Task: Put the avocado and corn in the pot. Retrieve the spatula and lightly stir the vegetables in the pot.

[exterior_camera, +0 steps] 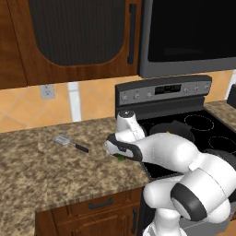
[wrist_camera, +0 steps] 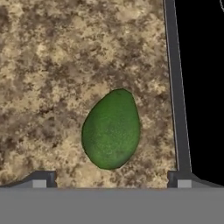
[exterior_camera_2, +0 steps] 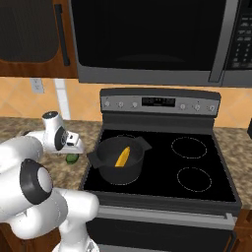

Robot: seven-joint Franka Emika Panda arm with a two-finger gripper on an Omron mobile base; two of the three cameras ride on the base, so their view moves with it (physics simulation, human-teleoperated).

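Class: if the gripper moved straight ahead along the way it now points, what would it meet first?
Most likely the avocado, lying on the counter centred between the open gripper's fingertips; depth is unclear.

At the middle of the hand view the avocado point(wrist_camera: 111, 130) is mottled mid-green on a speckled tan-and-brown granite counter point(wrist_camera: 52, 65). In the right base view's centre, the bright-yellow corn point(exterior_camera_2: 122, 157) lies in the dark-grey pot point(exterior_camera_2: 118, 160) on the glossy black stovetop point(exterior_camera_2: 197, 170). Left of centre in the left base view, the spatula point(exterior_camera: 69, 143) has a silvery head and black handle.
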